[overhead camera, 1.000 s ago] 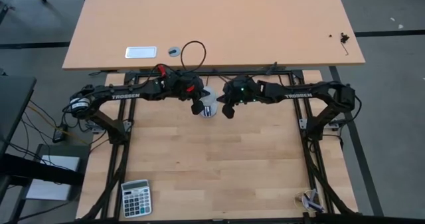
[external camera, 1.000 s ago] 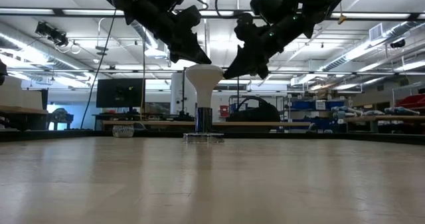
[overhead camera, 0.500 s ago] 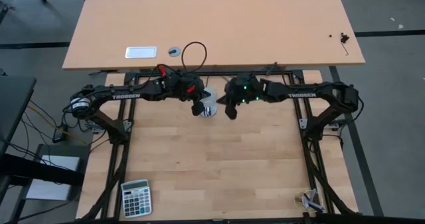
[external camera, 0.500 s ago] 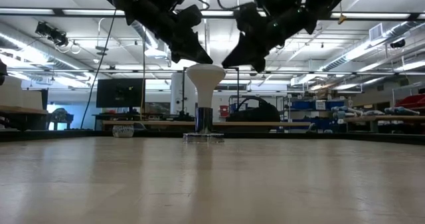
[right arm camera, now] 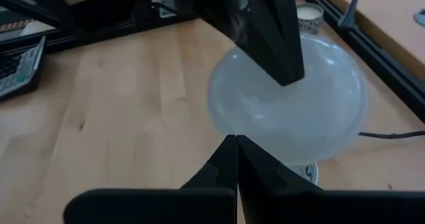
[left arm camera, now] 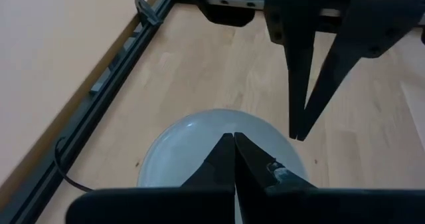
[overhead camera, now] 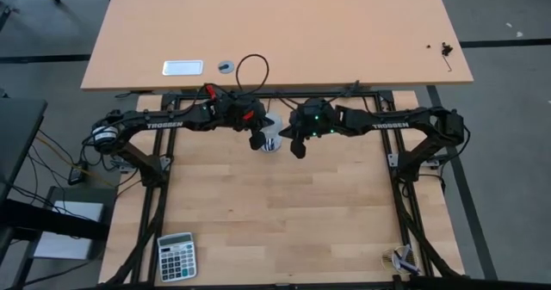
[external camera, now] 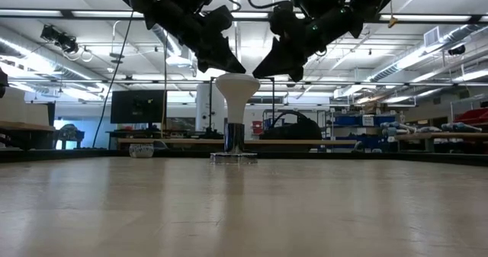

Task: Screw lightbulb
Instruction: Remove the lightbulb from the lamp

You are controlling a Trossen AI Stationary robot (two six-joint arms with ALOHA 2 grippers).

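Standing upright on the pale wooden counter [external camera: 244, 203], toward its far edge in the low view, one lightbulb [external camera: 236, 89] rests base-down in a dark socket on a small flat plate, its wide white dome facing up. That level view shows what the overhead one cannot: both end effectors hang just above the dome's rim, neither plainly touching it, the left end effector [external camera: 221, 62] on one side and the right end effector [external camera: 271, 66] on the other. From above, the lightbulb [overhead camera: 274, 135] is only a small pale disc between the two dark arms, which meet near the middle of the counter's back edge. Each wrist camera adds the finger state: the left end effector [left arm camera: 234, 144] has its two fingers pressed together over the dome [left arm camera: 192, 151], with the other arm's fingers across from it, and the right end effector [right arm camera: 234, 147] likewise has its fingers together just short of the dome [right arm camera: 319, 111], beneath which a thin black cord trails away. Counting: two arms, one lightbulb, one calculator [overhead camera: 176, 256] at the near left corner of the counter, and one small cream cup [right arm camera: 309, 14] by the black frame rail. Beyond the rail lies a second, lighter tabletop [overhead camera: 344, 32] holding a small white tray [overhead camera: 182, 67] and a little round disc [overhead camera: 225, 65]. Farther back, the low view opens into a large workshop with ceiling strip lights, a dark monitor [external camera: 137, 104] and shelving.
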